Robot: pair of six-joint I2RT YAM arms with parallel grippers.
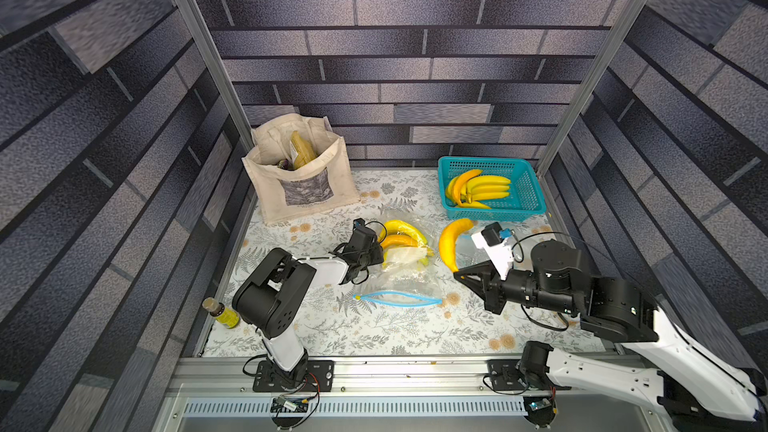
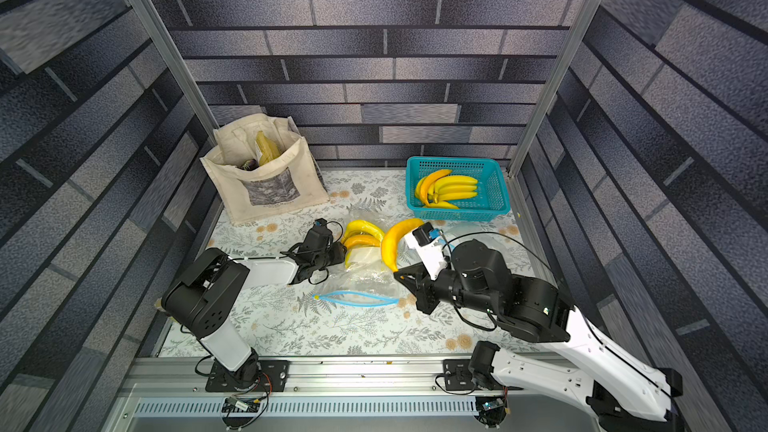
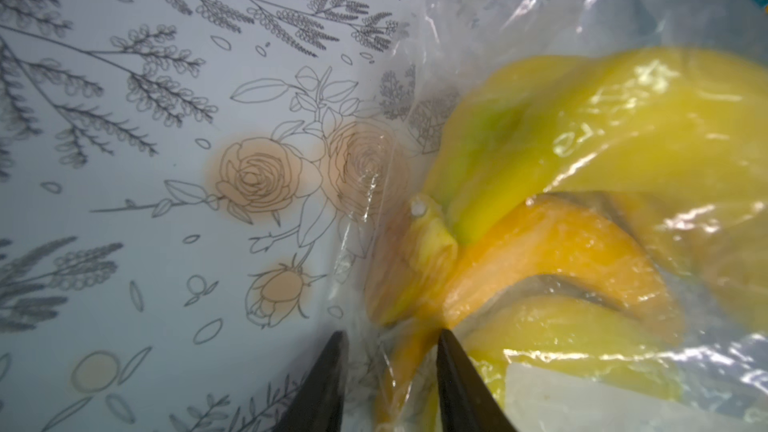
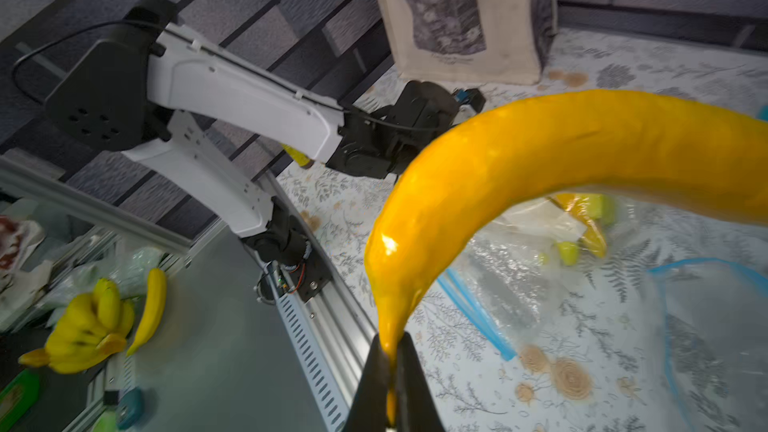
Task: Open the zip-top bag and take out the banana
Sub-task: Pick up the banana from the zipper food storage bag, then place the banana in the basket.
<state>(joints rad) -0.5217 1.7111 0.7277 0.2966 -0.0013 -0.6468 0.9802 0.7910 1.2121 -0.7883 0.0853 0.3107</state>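
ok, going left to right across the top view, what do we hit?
bottle → tote bag → zip-top bag → banana held in the right gripper. The basket is left out because it overlaps the banana.

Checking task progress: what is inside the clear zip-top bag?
Several yellow and orange bananas show through the bag; their count is unclear, since they overlap and the left gripper covers part. Another banana is outside, pinched by the right gripper.

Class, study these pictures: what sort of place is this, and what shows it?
Probably a staged robot test cell, not a home: brick-print wall panels between aluminium posts, a left arm and right arm bolted to a metal rail, and a basket of bananas as a prop.
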